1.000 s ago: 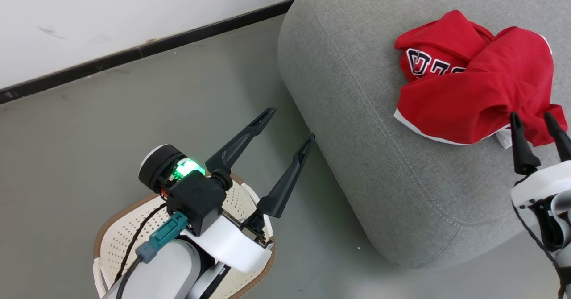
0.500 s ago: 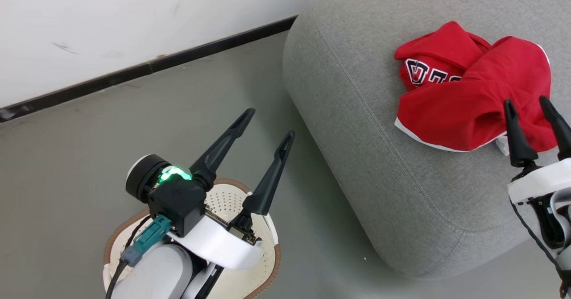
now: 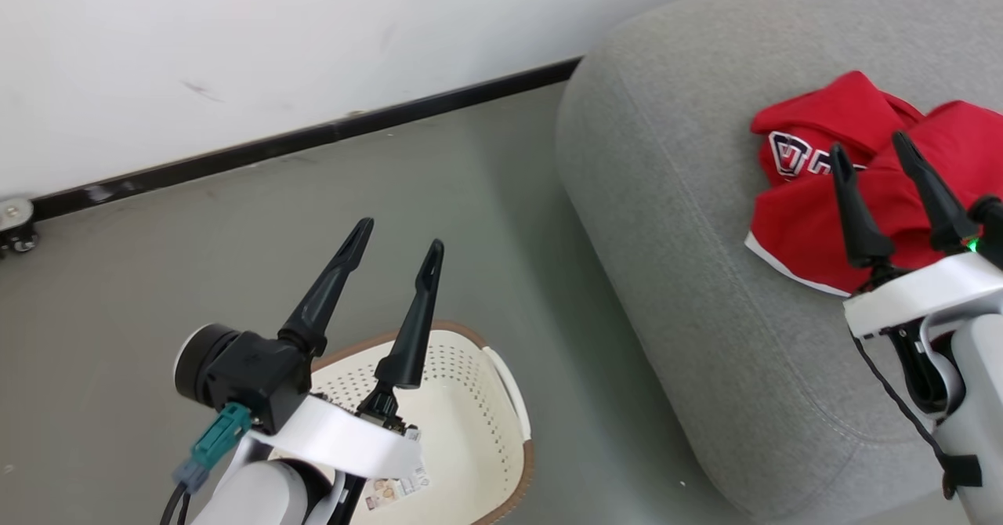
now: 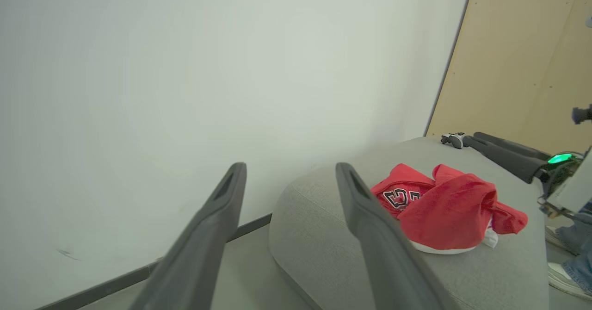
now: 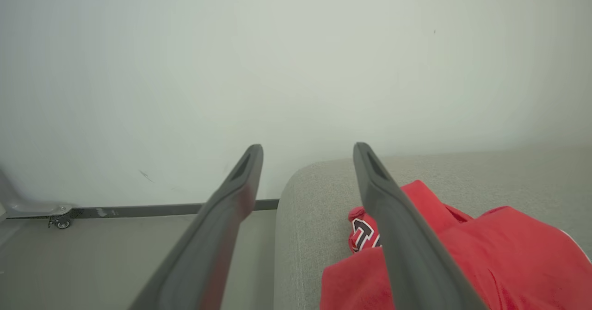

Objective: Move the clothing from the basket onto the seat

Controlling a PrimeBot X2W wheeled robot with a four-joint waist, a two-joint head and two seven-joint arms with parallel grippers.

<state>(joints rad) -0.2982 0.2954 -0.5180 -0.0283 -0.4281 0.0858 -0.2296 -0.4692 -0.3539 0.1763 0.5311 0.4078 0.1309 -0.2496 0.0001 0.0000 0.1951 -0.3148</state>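
Shows the clothing heaped in a crumpled red pile on top of the seat, back from its rounded front edge, block lettering facing up. Puts the basket on the floor off the seat's left side, apart from it, upright, with bare perforated wall and a label at the bottom in the part not hidden by the left forearm. Finds no red cloth there. Has the left gripper above the basket, off the seat's left side, fingers spread wide, holding nothing. Has the right gripper over the seat's front, fingers wide apart in front of the pile, gripping no cloth as far as can be told. Reads as a finished transfer, with both garments seemingly on the seat, though hard to separate within the pile. Leaves little beyond pulling the arms clear of the seat and checking the hidden part of the basket
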